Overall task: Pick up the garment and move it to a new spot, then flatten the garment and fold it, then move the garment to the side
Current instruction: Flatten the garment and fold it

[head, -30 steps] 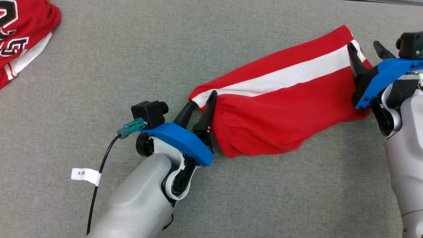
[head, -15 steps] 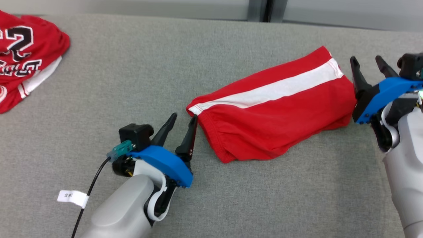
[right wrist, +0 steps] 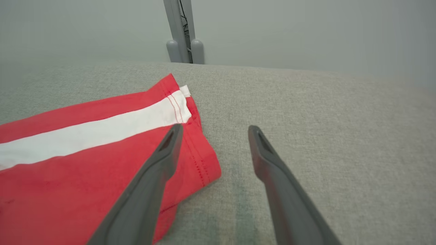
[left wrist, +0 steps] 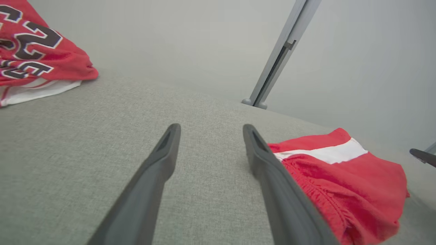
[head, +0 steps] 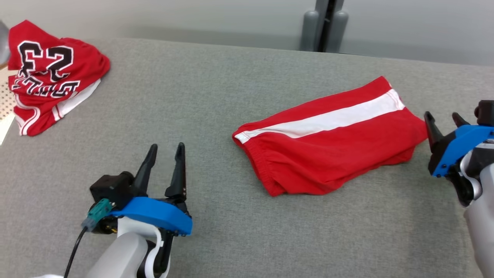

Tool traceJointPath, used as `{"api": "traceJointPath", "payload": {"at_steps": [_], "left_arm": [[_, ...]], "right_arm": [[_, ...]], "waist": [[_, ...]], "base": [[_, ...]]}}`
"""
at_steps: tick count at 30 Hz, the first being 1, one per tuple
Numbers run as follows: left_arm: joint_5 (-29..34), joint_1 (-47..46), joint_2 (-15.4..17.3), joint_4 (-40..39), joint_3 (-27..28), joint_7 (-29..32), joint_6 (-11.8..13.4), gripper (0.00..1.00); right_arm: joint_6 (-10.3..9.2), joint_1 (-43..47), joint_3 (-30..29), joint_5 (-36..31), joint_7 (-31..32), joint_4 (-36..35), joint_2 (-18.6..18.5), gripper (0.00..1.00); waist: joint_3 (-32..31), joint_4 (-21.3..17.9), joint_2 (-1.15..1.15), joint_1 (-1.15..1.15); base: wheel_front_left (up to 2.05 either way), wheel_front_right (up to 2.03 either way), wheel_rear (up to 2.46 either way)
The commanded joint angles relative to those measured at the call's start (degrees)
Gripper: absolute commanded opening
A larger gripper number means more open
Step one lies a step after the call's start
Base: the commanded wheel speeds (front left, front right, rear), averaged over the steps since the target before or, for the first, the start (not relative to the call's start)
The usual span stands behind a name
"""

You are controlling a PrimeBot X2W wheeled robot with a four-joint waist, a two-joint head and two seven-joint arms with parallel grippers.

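Observation:
The garment (head: pixel 328 143) is a pair of red shorts with a white side stripe, folded and lying flat on the grey cloth table, right of centre. In the left wrist view the garment (left wrist: pixel 340 180) lies to the right of the fingers; in the right wrist view the garment (right wrist: pixel 85 149) lies to the left. My left gripper (head: pixel 166 150) stands open and empty over bare table, well to the left of the waistband end. My right gripper (head: pixel 444 117) is open too, just off the garment's right hem, holding nothing.
A crumpled red jersey (head: pixel 50 73) with black and white numbers lies at the table's far left corner. A grey post (head: pixel 324 25) stands behind the far edge against a pale wall. Bare table lies between the jersey and the shorts.
My left gripper let go of the waistband corner, opened and drew back to the left. The right gripper pulled back off the hem. The head camera tilted up, bringing the far edge into view.

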Motion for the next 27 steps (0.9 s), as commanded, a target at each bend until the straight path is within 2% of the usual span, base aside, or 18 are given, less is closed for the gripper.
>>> {"api": "traceJointPath", "payload": {"at_steps": [1,7,13,14,15,16,17,27], "left_arm": [[0.28,0.51,0.29,-0.28,0.54,-0.15,0.28,1.0],[2.77,3.99,-0.26,-2.22,4.4,-0.15,0.84,1.0],[4.41,5.35,-1.65,-2.65,6.79,-0.16,-0.23,1.0],[4.75,5.52,-1.79,-2.63,7.14,-0.16,-0.53,1.0],[4.96,5.64,-2.02,-2.66,7.43,-0.16,-0.67,1.0],[5.23,5.7,-2.23,-2.67,7.7,-0.16,-0.88,1.0],[5.49,5.72,-2.42,-2.59,7.95,-0.16,-1.07,1.0],[8.29,6.02,-3.62,-1.17,8.88,-0.16,-3.66,1.0]], "right_arm": [[0.01,0.47,-0.29,-0.42,0.13,0.38,-0.68,1.0],[0.01,-1.08,-2.8,-1.74,3.68,3.51,-1.59,1.0],[0.01,-1.05,-2.98,-1.38,8.14,6.6,-0.44,1.0],[0.01,-0.78,-2.75,-1.12,8.5,6.77,-0.14,0.92],[0.01,-0.68,-2.53,-0.85,8.44,6.82,0.08,0.49],[0.01,-0.68,-2.34,-0.66,8.37,6.75,0.34,0.3],[0.01,-0.71,-2.0,-0.39,8.2,6.61,0.6,0.0],[0.01,1.03,0.48,2.46,-0.85,2.93,3.45,0.0]], "waist": [[0.73,0.82,0.0,0.01],[2.86,3.86,0.0,0.01],[3.57,5.13,0.0,0.01],[3.58,5.16,0.0,0.01],[3.56,5.13,0.0,0.01],[3.5,5.0,0.0,0.01],[3.42,4.78,0.0,0.01],[0.28,-0.68,0.0,0.01]], "base": [[0.0,0.0,0.0],[0.0,0.0,0.0],[0.0,0.0,0.0],[0.0,0.0,0.0],[0.0,0.0,0.0],[0.0,0.0,0.0],[0.0,0.0,0.0],[0.0,0.0,0.0]]}}
